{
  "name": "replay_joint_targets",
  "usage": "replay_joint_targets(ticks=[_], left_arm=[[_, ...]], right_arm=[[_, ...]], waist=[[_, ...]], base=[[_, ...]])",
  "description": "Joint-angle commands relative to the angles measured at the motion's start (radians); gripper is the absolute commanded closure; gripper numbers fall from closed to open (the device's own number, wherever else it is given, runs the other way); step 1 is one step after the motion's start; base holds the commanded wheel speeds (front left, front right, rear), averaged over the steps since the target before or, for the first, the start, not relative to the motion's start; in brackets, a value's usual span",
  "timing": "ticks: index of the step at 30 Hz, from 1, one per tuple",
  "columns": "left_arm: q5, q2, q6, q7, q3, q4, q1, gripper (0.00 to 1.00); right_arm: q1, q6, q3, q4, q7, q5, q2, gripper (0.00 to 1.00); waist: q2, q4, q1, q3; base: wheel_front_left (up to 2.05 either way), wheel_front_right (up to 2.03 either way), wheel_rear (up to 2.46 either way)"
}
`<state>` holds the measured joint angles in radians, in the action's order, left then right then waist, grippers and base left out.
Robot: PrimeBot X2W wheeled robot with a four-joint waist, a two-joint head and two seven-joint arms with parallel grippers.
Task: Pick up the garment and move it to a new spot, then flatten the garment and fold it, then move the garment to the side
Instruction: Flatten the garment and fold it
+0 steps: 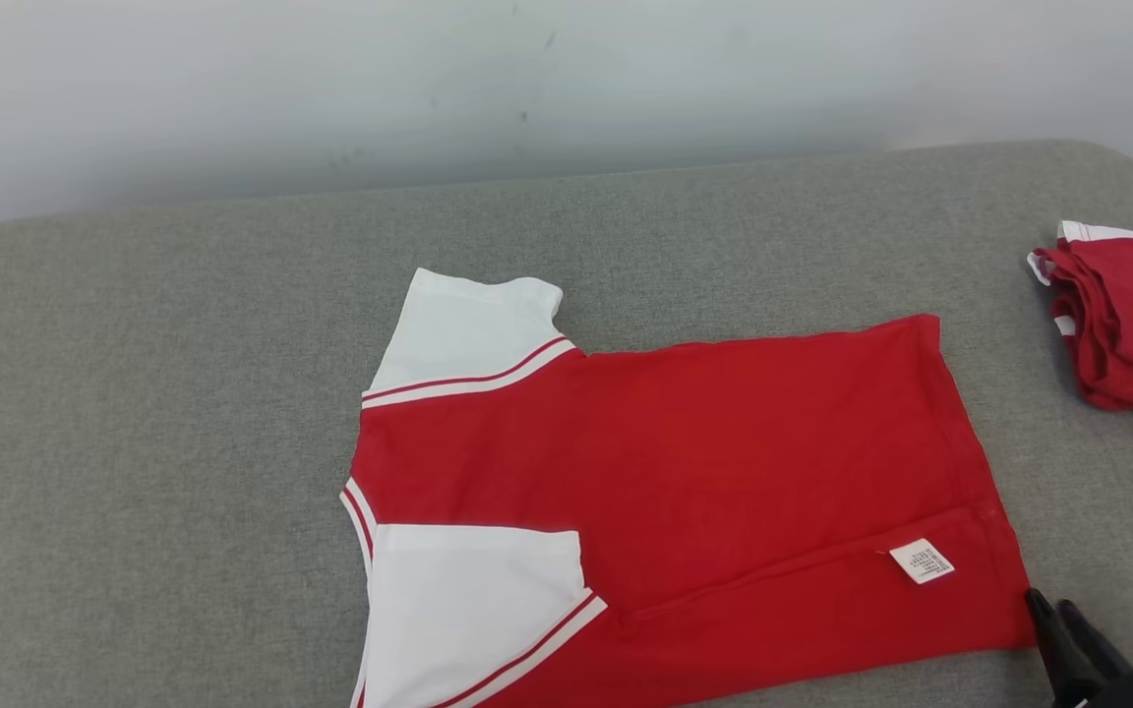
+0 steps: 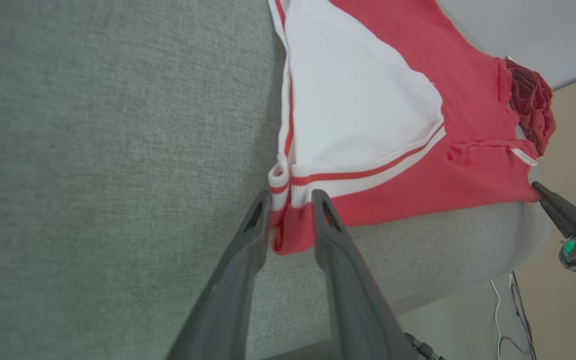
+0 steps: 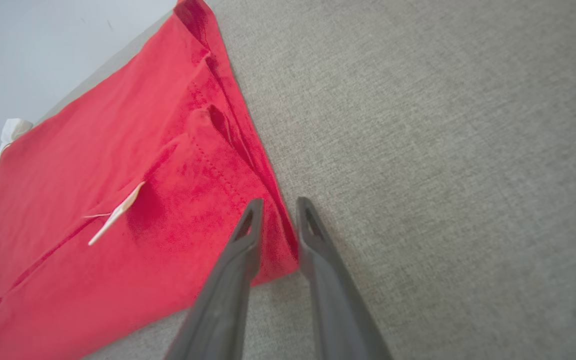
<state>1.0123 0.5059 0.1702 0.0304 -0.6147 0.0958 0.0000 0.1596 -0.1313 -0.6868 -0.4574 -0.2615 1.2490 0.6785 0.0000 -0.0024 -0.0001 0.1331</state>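
The garment (image 1: 685,462) is a red T-shirt with white sleeves, lying flat on the grey padded surface (image 1: 134,442), its near side folded over so a white label (image 1: 924,560) shows. In the left wrist view my left gripper (image 2: 290,197) stands open, its fingers either side of the striped sleeve corner of the garment (image 2: 393,200). My right gripper (image 3: 278,205) is open too, straddling the near hem corner of the garment (image 3: 118,175). In the head view my right gripper (image 1: 1050,602) sits at that same corner, lower right.
A pile of folded red and white clothes (image 1: 1132,324) lies at the right edge of the surface. A pale wall (image 1: 566,79) runs behind. The front edge of the surface drops to a floor with cables (image 2: 513,310).
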Motion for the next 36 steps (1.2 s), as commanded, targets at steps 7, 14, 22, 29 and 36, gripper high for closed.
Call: replay_joint_targets(ticks=[7, 14, 22, 29, 36], left_arm=[[-0.005, -0.02, 0.006, 0.014, -0.004, -0.035, -0.008, 0.0], [-0.013, 0.023, 0.051, 0.038, 0.082, 0.013, -0.067, 0.0], [-0.05, 0.084, 0.043, -0.074, 0.122, 0.018, -0.331, 0.0], [-0.062, 0.064, 0.004, -0.255, 0.094, -0.104, -0.668, 0.0], [-0.06, -0.001, -0.063, -0.451, 0.022, -0.339, -0.955, 0.0]], right_arm=[[0.005, 0.001, 0.063, -0.002, -0.005, -0.083, -0.004, 0.0], [0.001, 0.001, 0.227, 0.094, -0.005, -0.272, -0.057, 0.0], [0.063, 0.001, 0.241, 0.164, -0.003, -0.381, -0.099, 0.0], [0.157, 0.001, 0.222, 0.181, -0.003, -0.415, -0.106, 0.0], [0.226, 0.001, 0.199, 0.178, -0.003, -0.42, -0.11, 0.0]], waist=[[0.0, -0.007, 0.0001, -0.009], [0.0, -0.02, 0.0001, 0.004], [0.0, -0.038, 0.0001, 0.069], [0.0, -0.05, 0.0001, 0.167], [0.0, -0.07, 0.0001, 0.242]], base=[[0.0, 0.0, 0.0], [0.0, 0.0, 0.0], [0.0, 0.0, 0.0], [0.0, 0.0, 0.0], [0.0, 0.0, 0.0]])
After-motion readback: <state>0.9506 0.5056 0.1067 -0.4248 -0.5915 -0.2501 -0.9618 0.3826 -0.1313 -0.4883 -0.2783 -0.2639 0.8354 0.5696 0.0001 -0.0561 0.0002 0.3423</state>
